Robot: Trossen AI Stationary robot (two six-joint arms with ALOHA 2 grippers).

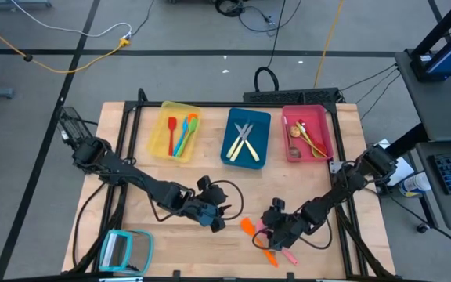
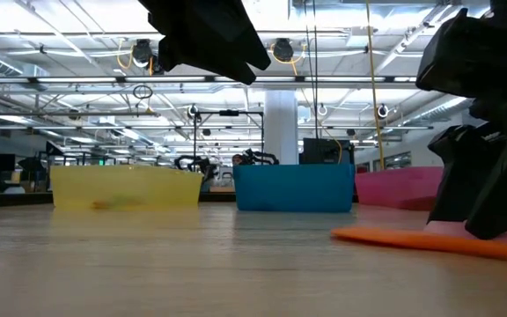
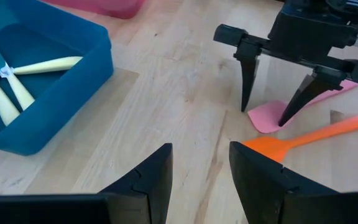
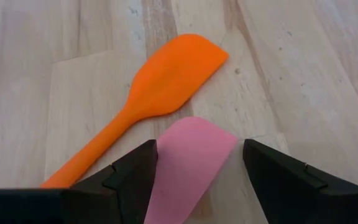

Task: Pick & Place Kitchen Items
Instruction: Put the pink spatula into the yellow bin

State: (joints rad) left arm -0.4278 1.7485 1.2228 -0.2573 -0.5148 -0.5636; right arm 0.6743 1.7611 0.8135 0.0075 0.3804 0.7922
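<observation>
Right wrist view shows the right gripper with fingers apart, straddling the pink spatula beside the orange spatula near the bench's front edge. Grasp pending: close. Left gripper waits nearby, fingers apart.

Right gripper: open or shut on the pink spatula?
Open. The right gripper has its fingers spread to either side of the pink spatula, which lies flat on the table beside the orange spatula.
</observation>
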